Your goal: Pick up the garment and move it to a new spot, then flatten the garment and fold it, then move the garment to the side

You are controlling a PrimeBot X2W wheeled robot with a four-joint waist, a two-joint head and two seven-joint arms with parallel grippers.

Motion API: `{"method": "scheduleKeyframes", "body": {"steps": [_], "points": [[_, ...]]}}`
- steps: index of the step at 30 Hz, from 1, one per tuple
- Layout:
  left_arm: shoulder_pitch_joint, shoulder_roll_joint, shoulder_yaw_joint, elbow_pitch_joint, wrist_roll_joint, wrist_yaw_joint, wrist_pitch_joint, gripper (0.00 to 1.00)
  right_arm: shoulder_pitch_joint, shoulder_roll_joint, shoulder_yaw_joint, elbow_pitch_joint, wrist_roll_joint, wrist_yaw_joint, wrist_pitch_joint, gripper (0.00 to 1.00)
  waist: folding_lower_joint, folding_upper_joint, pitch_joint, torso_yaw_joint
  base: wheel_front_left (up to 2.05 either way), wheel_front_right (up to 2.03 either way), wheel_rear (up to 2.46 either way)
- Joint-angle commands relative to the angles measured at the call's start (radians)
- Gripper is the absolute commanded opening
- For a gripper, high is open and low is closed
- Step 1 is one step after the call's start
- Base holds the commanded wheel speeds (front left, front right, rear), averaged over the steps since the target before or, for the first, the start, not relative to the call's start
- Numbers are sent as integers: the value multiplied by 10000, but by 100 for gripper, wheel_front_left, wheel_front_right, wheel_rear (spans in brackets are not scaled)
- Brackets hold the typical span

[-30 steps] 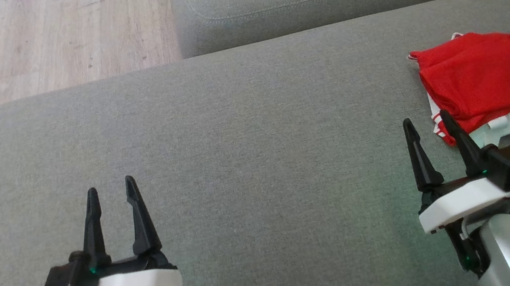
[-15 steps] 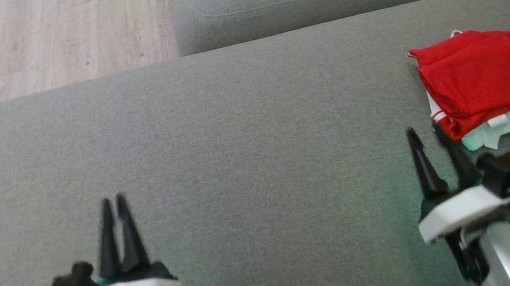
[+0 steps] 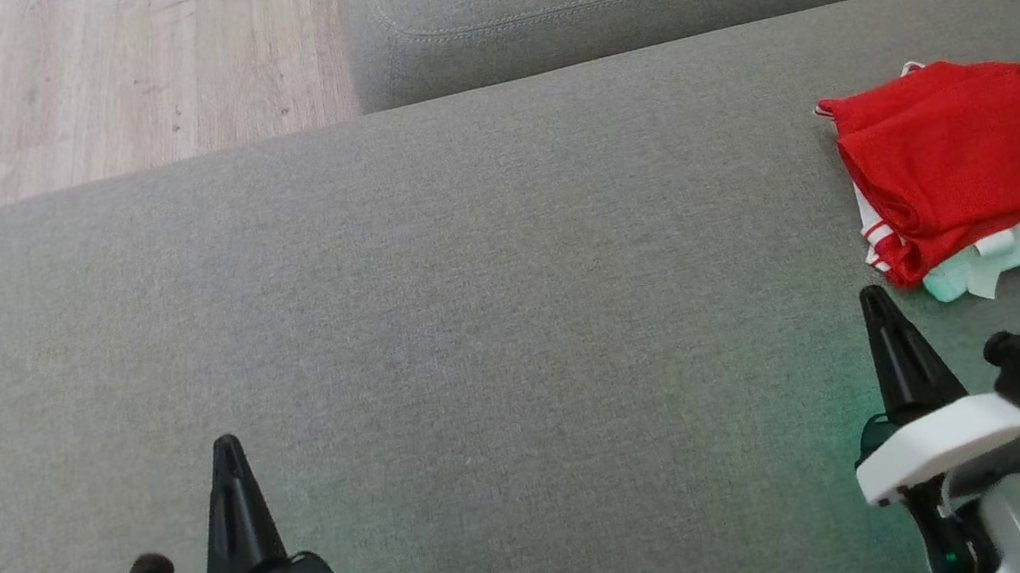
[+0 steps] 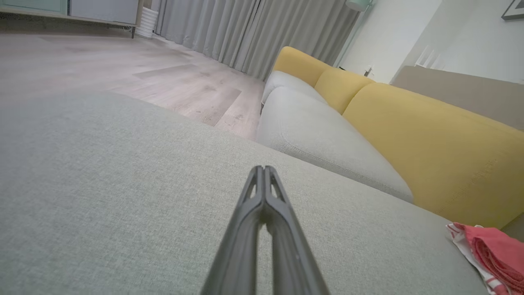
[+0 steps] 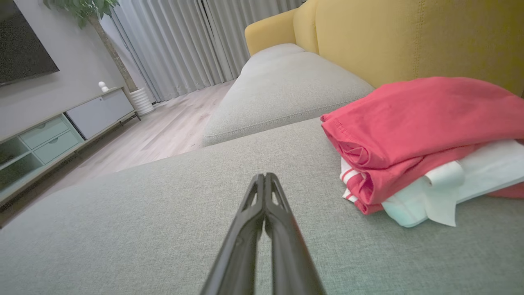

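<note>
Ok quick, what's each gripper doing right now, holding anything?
Left gripper: closed, holding nothing.
Right gripper: closed, holding nothing, just short of the garment.

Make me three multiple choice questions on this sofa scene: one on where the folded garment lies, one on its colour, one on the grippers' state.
1. Where on the grey cushion does the garment lie? A) far left B) middle C) far right
2. Its main colour? A) blue B) red C) green
3. The left gripper and right gripper are? A) both shut, empty B) both open C) both gripping cloth
Key: 1 C, near the head view's right edge; 2 B, mostly red; 3 A, jaws closed on nothing.
</note>
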Motion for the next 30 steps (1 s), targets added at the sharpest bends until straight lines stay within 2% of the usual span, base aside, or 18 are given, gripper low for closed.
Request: {"method": "scheduleKeyframes", "body": {"steps": [1, 30], "points": [[-444, 20, 206, -287, -254, -74, 49, 0, -420, 4, -67, -393, 338, -1, 65, 0, 0, 0, -2, 1, 0, 0, 0], [-574, 47, 827, -189, -3060, -464, 890, 0, -298, 15, -507, -798, 3700, -3, 899, 0, 0, 0, -30, 5, 0, 0, 0]]}}
